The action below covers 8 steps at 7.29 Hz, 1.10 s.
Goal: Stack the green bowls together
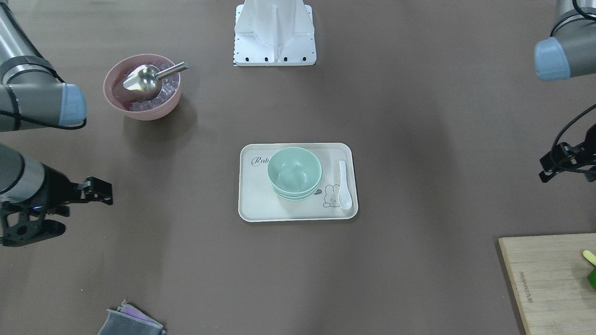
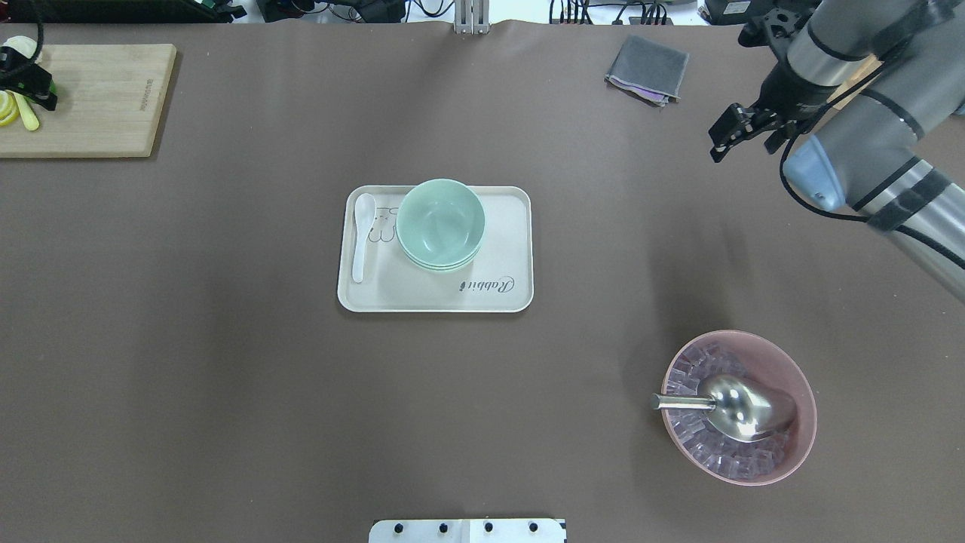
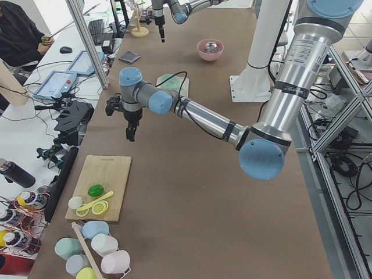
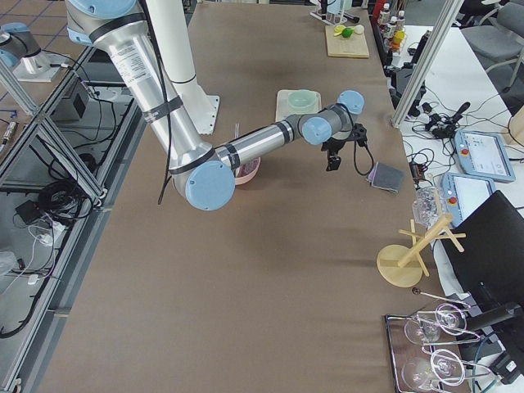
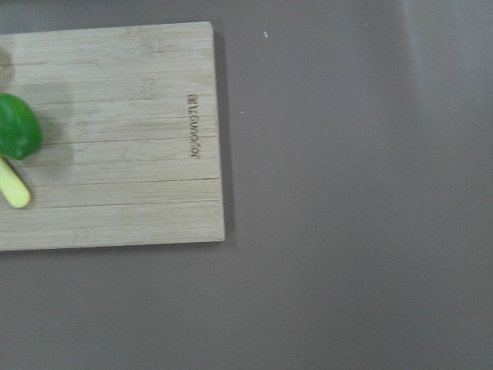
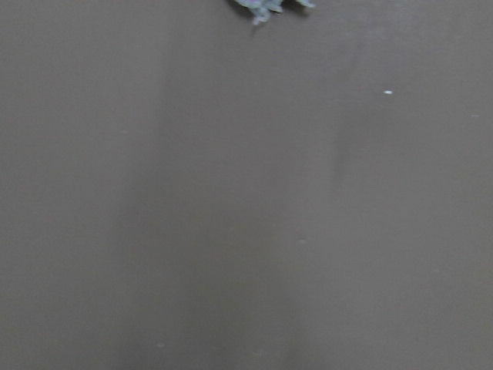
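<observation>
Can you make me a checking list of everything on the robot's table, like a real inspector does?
Surface: brown table, no spills seen.
Job's things: pale mint-green round bowls nested in one stack, three rims showing, on a cream rectangular tray.
Clutter: white soup spoon on the tray beside the stack; pink bowl of clear cubes with a metal scoop; wooden cutting board with green fruit; folded grey cloth.
Grippers: left gripper near the board, right gripper near the cloth; both far from the bowls, holding nothing seen; open or shut cannot be told.
Cables: black cable loops at the left wrist.
Surroundings: person at a desk, pastel cups, wine glasses.
</observation>
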Each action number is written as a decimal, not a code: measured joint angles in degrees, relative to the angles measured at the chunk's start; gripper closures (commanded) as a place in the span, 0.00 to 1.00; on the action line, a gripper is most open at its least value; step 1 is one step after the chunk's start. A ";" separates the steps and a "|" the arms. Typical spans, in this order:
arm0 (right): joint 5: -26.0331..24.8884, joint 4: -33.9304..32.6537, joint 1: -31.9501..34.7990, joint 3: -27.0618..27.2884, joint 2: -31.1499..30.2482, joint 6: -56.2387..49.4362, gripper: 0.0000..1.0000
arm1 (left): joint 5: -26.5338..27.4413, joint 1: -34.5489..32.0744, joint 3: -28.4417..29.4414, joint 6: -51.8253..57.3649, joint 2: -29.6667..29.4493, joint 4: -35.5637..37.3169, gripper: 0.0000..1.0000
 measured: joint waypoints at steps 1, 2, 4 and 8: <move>0.02 -2.47 2.48 -0.07 -1.71 -6.90 0.00 | -0.17 -1.36 -0.33 0.49 1.49 -0.37 0.02; 0.02 -3.45 4.96 -0.34 -3.81 -13.83 0.00 | -0.30 -2.54 -0.72 0.63 2.89 -0.74 0.02; -0.07 -3.67 10.27 -0.78 -8.44 -23.42 0.00 | -0.43 -4.04 -1.09 0.68 4.63 -1.49 0.02; 0.11 -3.48 17.73 2.28 -15.47 -25.22 0.00 | -0.44 -4.45 -1.16 0.73 5.51 -2.13 0.02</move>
